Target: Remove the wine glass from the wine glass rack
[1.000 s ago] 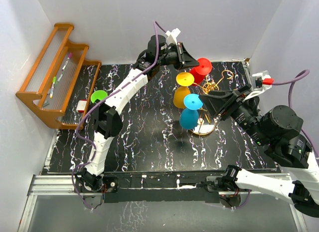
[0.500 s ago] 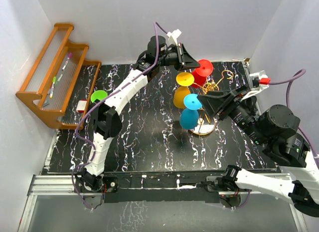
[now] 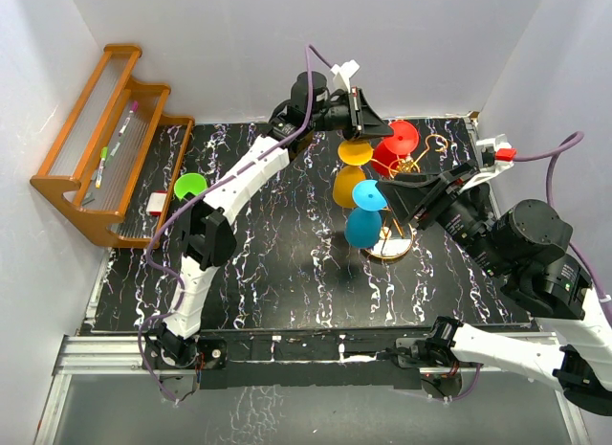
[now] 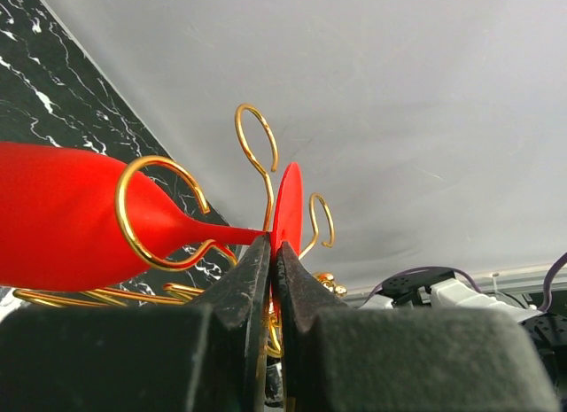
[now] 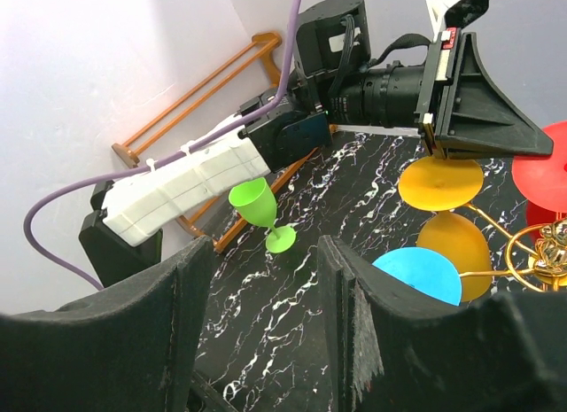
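Note:
The gold wire wine glass rack [image 3: 436,142] stands right of centre on the black marble table. A red wine glass [image 3: 401,137], an orange one [image 3: 348,184] and a blue one [image 3: 362,226] hang on it. My left gripper [image 3: 372,125] is shut on the thin foot of the red glass. In the left wrist view the gripper [image 4: 272,244] pinches the red glass [image 4: 62,219] by that foot while its stem lies in a gold loop [image 4: 156,210]. My right gripper [image 3: 397,198] is open and empty beside the blue glass. In its own view this gripper [image 5: 264,283] shows wide apart.
A green wine glass [image 3: 189,185] stands upright on the table at the left, also in the right wrist view [image 5: 259,206]. An orange-brown wooden stepped shelf [image 3: 84,188] with pens fills the far left. White walls close in at the back and sides.
My left gripper has moved a little to the right and the red glass's foot has shifted right with it. The right gripper has crept slightly left.

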Controlling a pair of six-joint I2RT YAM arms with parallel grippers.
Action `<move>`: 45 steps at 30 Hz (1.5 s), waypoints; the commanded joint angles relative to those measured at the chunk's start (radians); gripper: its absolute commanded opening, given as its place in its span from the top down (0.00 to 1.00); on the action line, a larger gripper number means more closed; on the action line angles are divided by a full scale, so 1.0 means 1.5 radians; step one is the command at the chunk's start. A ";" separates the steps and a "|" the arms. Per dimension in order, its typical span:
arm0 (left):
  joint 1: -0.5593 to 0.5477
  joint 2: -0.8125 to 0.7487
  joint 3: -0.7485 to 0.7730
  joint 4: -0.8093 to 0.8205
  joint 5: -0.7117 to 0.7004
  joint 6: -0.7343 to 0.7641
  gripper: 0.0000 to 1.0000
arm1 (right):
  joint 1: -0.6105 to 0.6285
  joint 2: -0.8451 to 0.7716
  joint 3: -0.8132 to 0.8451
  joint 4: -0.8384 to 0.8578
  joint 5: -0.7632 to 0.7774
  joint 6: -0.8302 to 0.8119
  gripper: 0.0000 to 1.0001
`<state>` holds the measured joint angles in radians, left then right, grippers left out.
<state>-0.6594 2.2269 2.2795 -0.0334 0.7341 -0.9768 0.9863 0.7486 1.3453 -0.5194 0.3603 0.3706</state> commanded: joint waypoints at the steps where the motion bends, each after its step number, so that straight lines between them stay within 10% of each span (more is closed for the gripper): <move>1: -0.008 -0.061 0.022 0.027 0.020 -0.013 1.00 | -0.003 -0.004 -0.001 0.038 -0.007 0.007 0.48; 32: 0.025 0.051 0.100 0.108 -0.117 -0.024 1.00 | -0.003 -0.022 -0.021 0.049 -0.018 0.001 0.48; 45: 0.168 -0.166 -0.081 0.076 -0.190 0.096 1.00 | -0.003 0.025 0.008 0.029 -0.072 -0.020 0.48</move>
<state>-0.4820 2.2269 2.2047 0.0727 0.4915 -0.9329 0.9859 0.7547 1.3132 -0.4988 0.3016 0.3653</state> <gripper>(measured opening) 0.029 0.524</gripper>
